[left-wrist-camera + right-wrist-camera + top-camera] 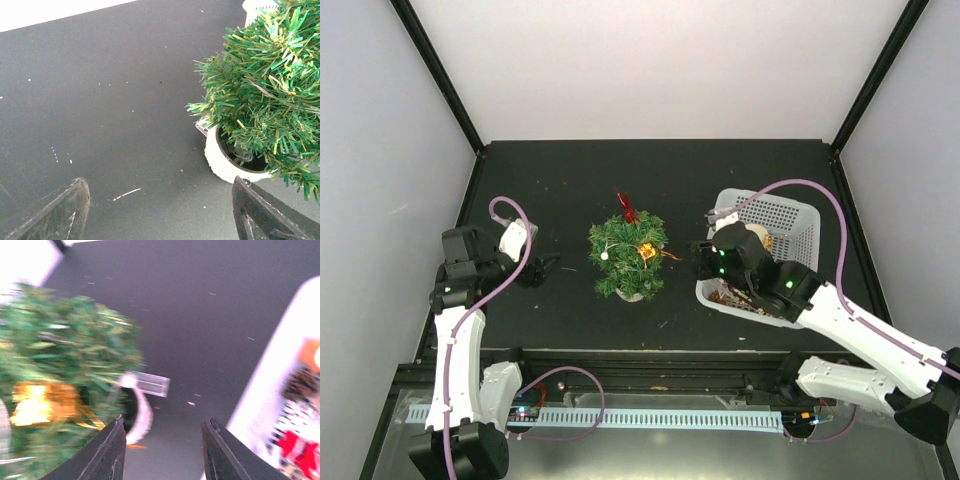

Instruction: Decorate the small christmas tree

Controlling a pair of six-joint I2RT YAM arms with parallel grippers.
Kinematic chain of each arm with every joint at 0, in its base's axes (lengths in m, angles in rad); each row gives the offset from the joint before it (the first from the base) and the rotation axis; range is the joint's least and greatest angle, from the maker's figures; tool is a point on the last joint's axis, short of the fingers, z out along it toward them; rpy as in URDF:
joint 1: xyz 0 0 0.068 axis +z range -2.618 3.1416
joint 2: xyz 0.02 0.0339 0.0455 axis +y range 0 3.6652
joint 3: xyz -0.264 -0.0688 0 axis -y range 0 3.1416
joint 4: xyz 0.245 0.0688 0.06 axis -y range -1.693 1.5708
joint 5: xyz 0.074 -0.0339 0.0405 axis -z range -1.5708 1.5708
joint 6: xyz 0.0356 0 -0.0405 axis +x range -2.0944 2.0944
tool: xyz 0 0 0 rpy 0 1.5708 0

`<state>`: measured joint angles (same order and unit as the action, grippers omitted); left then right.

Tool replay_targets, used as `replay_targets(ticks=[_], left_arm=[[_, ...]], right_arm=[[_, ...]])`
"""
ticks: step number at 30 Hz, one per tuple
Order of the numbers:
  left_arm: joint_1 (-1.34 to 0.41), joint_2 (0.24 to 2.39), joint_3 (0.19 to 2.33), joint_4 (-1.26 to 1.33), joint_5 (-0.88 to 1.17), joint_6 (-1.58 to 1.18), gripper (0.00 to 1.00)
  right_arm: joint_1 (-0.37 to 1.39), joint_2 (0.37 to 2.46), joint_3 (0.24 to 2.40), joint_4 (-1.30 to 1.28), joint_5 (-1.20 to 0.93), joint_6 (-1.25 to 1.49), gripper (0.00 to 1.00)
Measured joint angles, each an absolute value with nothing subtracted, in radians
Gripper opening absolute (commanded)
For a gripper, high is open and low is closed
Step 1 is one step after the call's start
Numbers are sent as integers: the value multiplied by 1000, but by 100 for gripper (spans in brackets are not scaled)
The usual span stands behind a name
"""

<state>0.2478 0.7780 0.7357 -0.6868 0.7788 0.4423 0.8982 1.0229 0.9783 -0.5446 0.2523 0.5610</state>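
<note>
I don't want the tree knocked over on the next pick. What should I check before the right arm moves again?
1. Nothing in right tool: ok, its jaws are parted with nothing between them.
2. Gap between right tool and tree: ok, seen from above.
3. Upright tree: ok.
4. Firm seat of gold ornament on tree: cannot tell, the wrist view is blurred.
5. Stock of ornaments in basket: ok, several show.
6. Idle left tool open, empty, not touching tree: ok.
</note>
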Motion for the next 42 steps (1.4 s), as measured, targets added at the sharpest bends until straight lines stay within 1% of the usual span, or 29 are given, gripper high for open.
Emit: replay_targets(ticks=[2, 8, 15, 21, 31, 34, 39, 42], left_arm=[[248, 779, 736, -687, 779, 442, 79], [248, 781, 736, -687, 779, 442, 79], [248, 809, 736, -687, 780, 442, 79], [248, 832, 736, -688, 780, 442, 79], [248, 851, 736, -696, 780, 443, 79], [248, 853, 736, -702, 780, 443, 79], [248, 853, 736, -703, 780, 443, 79], [248, 853, 736, -704, 780, 443, 79]], right_arm=[[870, 1005, 952, -593, 290, 584, 52], [694, 1034, 830, -658, 290, 620, 59], [534, 1196, 796, -649, 221, 629, 59], [474, 1334, 790, -566, 170, 647, 58], [409, 1463, 756, -458, 128, 680, 57], [388, 1489, 756, -436, 127, 680, 54], [381, 1520, 749, -397, 115, 683, 44], [381, 1514, 736, -373, 105, 687, 40]])
